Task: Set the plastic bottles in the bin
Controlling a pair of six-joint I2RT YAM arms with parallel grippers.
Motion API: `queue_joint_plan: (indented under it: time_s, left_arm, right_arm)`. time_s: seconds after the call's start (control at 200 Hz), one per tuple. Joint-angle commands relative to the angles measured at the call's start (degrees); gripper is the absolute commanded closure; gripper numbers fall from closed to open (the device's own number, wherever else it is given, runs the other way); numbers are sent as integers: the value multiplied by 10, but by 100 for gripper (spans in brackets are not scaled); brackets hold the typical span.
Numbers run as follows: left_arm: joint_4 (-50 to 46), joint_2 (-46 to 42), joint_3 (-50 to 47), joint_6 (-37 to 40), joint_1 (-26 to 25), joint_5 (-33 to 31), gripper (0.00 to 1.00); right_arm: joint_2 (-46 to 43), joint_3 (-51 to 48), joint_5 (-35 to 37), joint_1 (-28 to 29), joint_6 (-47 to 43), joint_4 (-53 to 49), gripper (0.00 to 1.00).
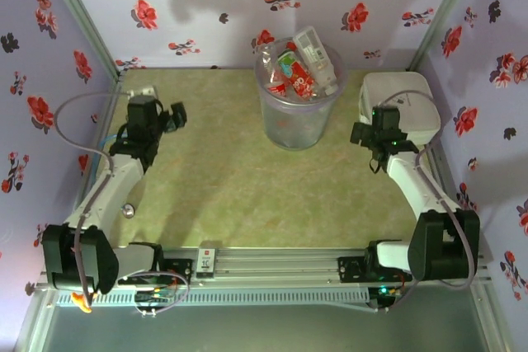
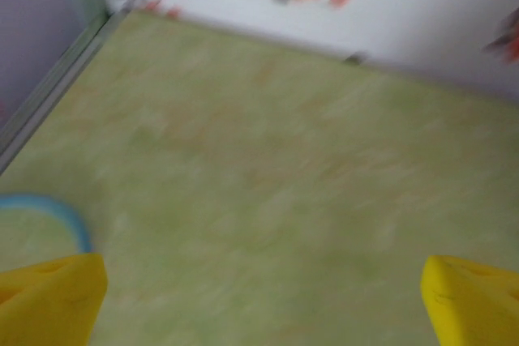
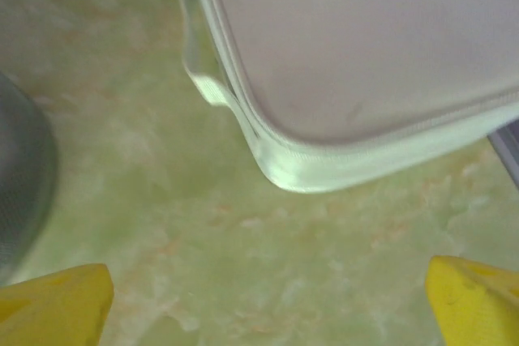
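The bin (image 1: 295, 121), a translucent grey-lilac bucket, stands at the back middle of the table, piled with plastic bottles (image 1: 299, 68) that rise above its rim, most with red labels. My left gripper (image 1: 175, 115) hovers at the back left, well away from the bin, open; its yellow fingertips (image 2: 50, 297) stand wide apart over bare table. My right gripper (image 1: 369, 139) is right of the bin, beside the white box, open with nothing between its yellow fingertips (image 3: 474, 301). The bin's dark wall (image 3: 20, 184) shows at the left edge of the right wrist view.
A white rounded-square box (image 1: 404, 105) sits at the back right, its corner (image 3: 300, 172) just ahead of the right gripper. Floral walls close in the back and both sides. A blue cable loop (image 2: 57, 212) lies near the left fingers.
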Motion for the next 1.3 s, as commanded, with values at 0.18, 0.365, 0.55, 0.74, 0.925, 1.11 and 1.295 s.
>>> queue_joint_plan:
  time_s: [0.18, 0.365, 0.55, 0.74, 0.925, 1.11, 1.295]
  left_arm:
    - [175, 48, -123, 55, 39, -117, 0]
    - [299, 134, -150, 82, 54, -115, 0]
    - [386, 168, -165, 114, 61, -105, 0]
    - [442, 162, -204, 113, 69, -80, 0]
    - [539, 162, -256, 134, 68, -26, 0]
    - [615, 190, -284, 141, 69, -22, 0]
    - [603, 186, -281, 138, 68, -21, 0]
  right_arm:
    - [71, -86, 51, 3, -11, 248, 1]
    - [118, -101, 84, 19, -40, 337, 1]
    - [127, -167, 89, 27, -83, 483, 1]
    - [127, -214, 97, 28, -78, 565, 1]
    - [125, -271, 78, 22, -78, 665, 1]
    - [145, -262, 57, 8, -60, 653, 1]
    - [161, -261, 65, -6, -48, 677, 1]
